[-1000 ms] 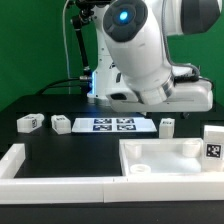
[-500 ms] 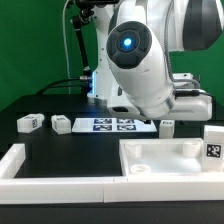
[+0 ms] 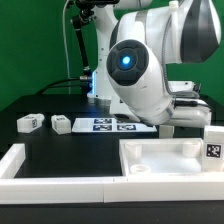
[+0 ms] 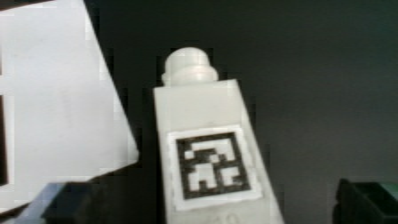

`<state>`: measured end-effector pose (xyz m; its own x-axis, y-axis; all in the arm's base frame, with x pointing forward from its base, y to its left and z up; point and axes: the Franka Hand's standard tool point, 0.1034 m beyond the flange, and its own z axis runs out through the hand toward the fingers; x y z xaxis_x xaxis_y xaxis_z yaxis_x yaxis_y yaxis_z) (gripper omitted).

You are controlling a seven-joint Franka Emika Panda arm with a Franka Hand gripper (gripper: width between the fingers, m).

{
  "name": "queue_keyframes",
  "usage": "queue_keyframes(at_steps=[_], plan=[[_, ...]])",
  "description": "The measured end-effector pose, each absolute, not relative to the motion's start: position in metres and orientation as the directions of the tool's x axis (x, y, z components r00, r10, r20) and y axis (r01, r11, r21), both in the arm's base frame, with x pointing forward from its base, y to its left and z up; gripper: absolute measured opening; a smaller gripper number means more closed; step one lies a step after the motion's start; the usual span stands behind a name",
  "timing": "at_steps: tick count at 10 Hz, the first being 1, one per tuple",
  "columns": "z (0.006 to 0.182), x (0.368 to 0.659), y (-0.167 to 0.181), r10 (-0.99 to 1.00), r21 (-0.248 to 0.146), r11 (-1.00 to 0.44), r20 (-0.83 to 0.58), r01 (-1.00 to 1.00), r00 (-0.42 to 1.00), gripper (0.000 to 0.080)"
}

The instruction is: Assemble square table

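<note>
In the wrist view a white table leg (image 4: 205, 140) lies on the black table, with a round peg at one end and a black-and-white tag on its face. My gripper (image 4: 217, 205) is open; its two dark fingertips (image 4: 71, 205) stand on either side of the leg with gaps, not touching it. In the exterior view the arm hides the fingertips and part of this leg. The white square tabletop (image 3: 170, 155) lies at the front right. Two more legs (image 3: 30, 123) (image 3: 62, 124) lie at the left, and another (image 3: 213, 143) stands at the far right.
The marker board (image 3: 110, 124) lies in the middle of the table and shows beside the leg in the wrist view (image 4: 63, 90). A long low white wall bar (image 3: 50, 168) runs along the front left. The robot's body fills the upper part of the exterior view.
The arm has swung down, and now covers part of the leg by the marker board's right end, which showed before.
</note>
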<state>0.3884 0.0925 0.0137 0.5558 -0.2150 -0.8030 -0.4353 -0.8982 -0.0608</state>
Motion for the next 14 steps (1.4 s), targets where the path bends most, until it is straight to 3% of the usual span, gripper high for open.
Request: queue_keyframes(at_steps=[3, 9, 10, 12, 14], plan=[[0.013, 0.389, 0.091, -0.217, -0.060, -0.899, -0.801, -0.434, 0.559, 0.0287], [0.013, 0.389, 0.090, -0.218, -0.059, -0.898, -0.800, -0.436, 0.558, 0.0289], [0.021, 0.392, 0.083, -0.197, -0.062, -0.910, -0.806, -0.410, 0.559, 0.0289], [0.075, 0.436, 0.061, -0.158, -0.094, -0.924, -0.789, -0.372, 0.594, 0.0291], [0.110, 0.451, 0.060, -0.152, -0.103, -0.928, -0.772, -0.358, 0.617, 0.0291]])
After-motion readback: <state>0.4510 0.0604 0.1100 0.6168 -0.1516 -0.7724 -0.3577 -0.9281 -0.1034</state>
